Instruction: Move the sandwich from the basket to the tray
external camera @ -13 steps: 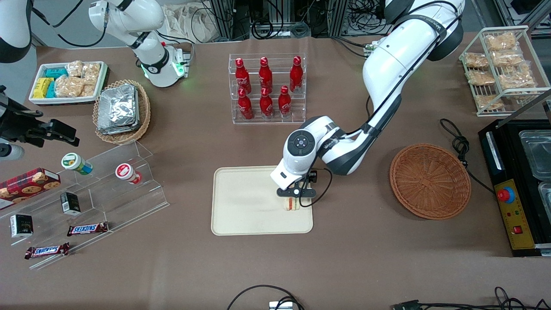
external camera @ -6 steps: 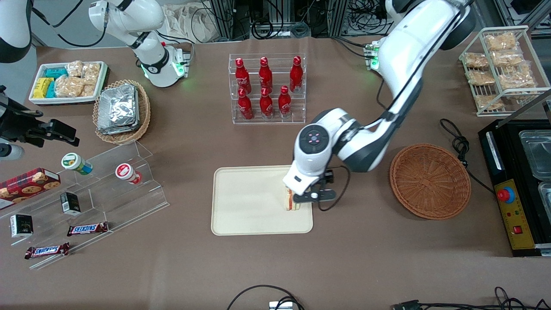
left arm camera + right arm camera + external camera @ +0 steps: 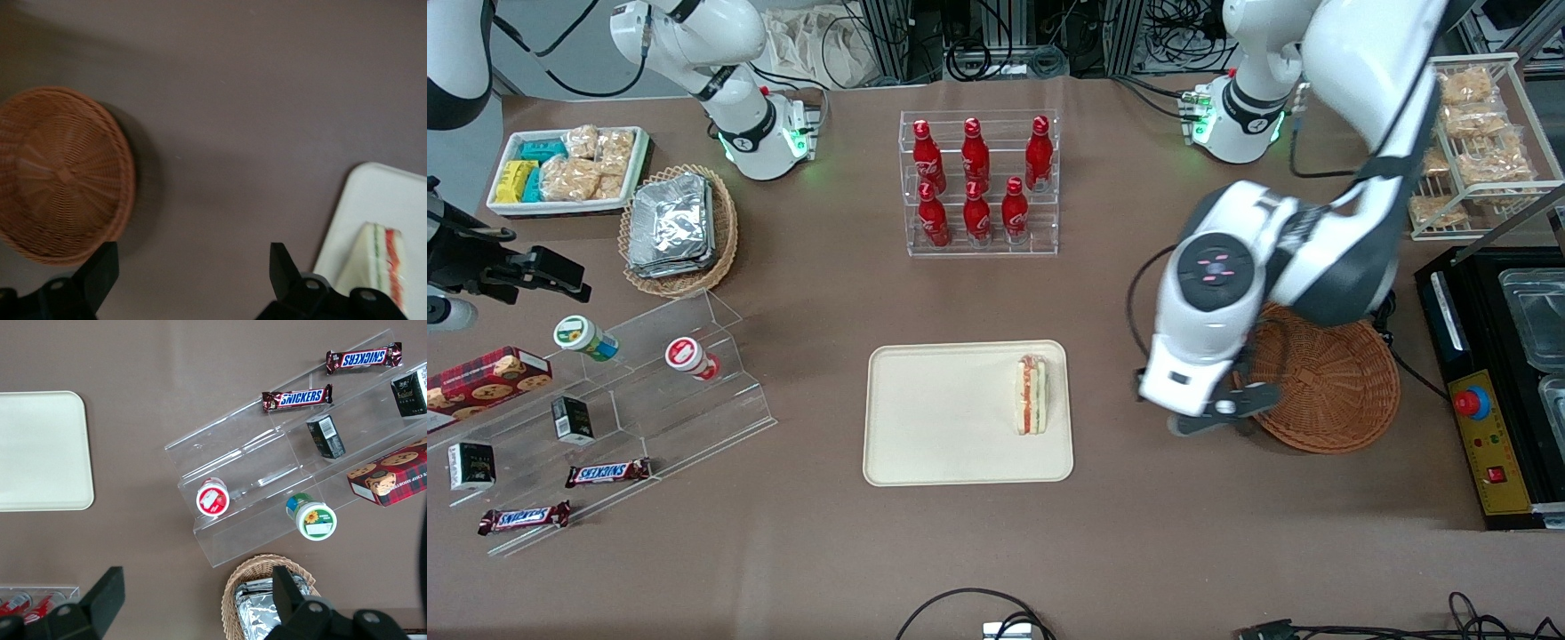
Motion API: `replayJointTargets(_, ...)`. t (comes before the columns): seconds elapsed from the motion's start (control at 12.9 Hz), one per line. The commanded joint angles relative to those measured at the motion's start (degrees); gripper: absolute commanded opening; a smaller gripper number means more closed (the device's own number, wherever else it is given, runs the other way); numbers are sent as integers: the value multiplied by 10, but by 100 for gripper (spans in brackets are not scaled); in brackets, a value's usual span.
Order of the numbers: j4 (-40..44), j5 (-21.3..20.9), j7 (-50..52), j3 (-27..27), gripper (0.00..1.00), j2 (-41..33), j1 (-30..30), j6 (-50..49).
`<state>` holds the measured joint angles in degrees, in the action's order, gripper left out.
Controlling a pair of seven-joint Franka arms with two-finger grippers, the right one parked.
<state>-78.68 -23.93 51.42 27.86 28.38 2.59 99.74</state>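
The sandwich [image 3: 1032, 395], a pale bread wedge with red and green filling, stands on edge on the cream tray [image 3: 943, 427] at the tray's end nearest the basket. It also shows in the left wrist view as the sandwich [image 3: 377, 263] on the tray [image 3: 380, 200]. The reddish-brown woven basket [image 3: 1325, 382] holds nothing that I can see, and the arm covers part of it. In the wrist view the basket [image 3: 60, 173] looks bare inside. My gripper [image 3: 1214, 416] hangs above the table between tray and basket. The gripper [image 3: 193, 273] is open with only brown table between its fingers.
A clear rack of red bottles [image 3: 980, 182] stands farther from the camera than the tray. A black machine [image 3: 1494, 382] and a cable [image 3: 1374, 298] lie beside the basket. A clear stepped shelf [image 3: 649, 391] with snacks sits toward the parked arm's end.
The gripper let go of the sandwich, which stays on the tray. It rose and swung away toward the basket, now covering part of the basket's rim.
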Motion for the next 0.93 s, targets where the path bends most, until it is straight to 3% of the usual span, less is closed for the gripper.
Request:
replayJointTargets(0.0,-20,6,-65,4,100,-59,-52,-37)
replayJointTargets(0.47,-17,96,-233,5,100,-134,-161,-86)
replayJointTargets(0.7,-20,99,-296,3,100,-147,-179,-95)
replayJointTargets(0.85,-48,120,-396,-54,100,-185,-163,-97)
